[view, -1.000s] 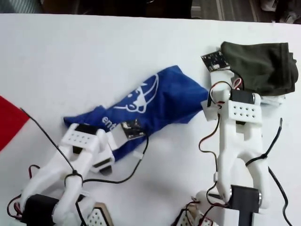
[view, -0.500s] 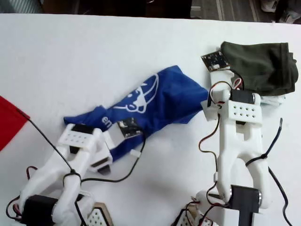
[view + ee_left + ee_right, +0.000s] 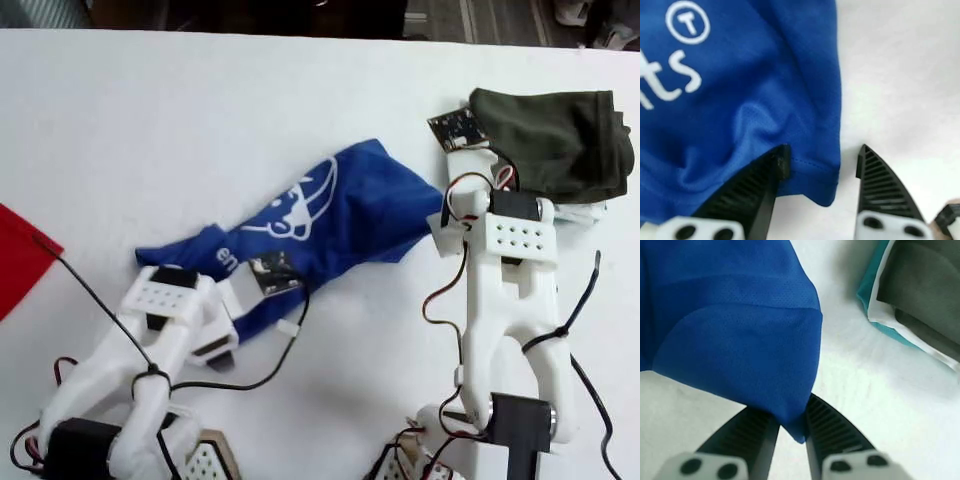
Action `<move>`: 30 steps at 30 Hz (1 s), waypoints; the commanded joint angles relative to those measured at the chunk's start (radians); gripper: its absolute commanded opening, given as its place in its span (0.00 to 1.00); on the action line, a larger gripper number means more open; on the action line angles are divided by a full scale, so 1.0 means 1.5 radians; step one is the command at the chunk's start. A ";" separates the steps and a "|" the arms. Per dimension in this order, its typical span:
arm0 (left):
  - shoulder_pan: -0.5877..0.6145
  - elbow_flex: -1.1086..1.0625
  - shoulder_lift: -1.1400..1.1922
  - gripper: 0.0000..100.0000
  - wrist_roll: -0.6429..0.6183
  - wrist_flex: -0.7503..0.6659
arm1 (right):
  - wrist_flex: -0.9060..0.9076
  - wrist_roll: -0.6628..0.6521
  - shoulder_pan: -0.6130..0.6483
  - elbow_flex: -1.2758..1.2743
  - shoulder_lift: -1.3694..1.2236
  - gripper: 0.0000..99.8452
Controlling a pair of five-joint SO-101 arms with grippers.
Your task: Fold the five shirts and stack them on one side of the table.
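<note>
The left hand (image 3: 823, 151) has its 2 fingers spread apart astride the hem of the blue shirt (image 3: 335, 215), with 1 finger touching the cloth. The right hand (image 3: 790, 412) is clamped on the shirt's opposite corner. The shirt lies bunched on the tabletop (image 3: 150, 120), its long axis slanting from near left to far right, near a folded dark green shirt (image 3: 555, 140).

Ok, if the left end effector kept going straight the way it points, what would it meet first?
Probably the crumpled blue fabric shirt with white print: its hem lies between the fingers of the open left end effector, though depth is unclear.
</note>
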State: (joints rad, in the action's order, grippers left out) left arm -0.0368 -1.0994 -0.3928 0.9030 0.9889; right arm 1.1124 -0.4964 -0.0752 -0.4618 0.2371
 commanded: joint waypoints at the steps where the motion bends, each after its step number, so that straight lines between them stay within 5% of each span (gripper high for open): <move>1: 0.013 -0.002 -0.006 0.22 0.007 -0.023 | -0.009 -0.004 0.004 0.007 0.034 0.02; 6: 0.013 -0.002 -0.007 0.01 0.000 -0.021 | -0.009 -0.003 0.004 0.007 0.034 0.02; 18: 0.007 0.004 -0.012 0.03 -0.031 -0.010 | -0.009 0.001 -0.001 0.004 0.034 0.02; 24: 0.009 0.066 -0.012 0.16 -0.031 0.095 | -0.019 0.001 0.004 0.006 0.034 0.02; 30: 0.024 0.087 -0.007 0.15 -0.025 0.085 | -0.019 0.001 -0.001 0.008 0.034 0.02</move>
State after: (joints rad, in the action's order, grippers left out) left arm -0.0138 -0.9981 -0.3913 0.8661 1.1239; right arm 1.1017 -0.4964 -0.0752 -0.4618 0.2371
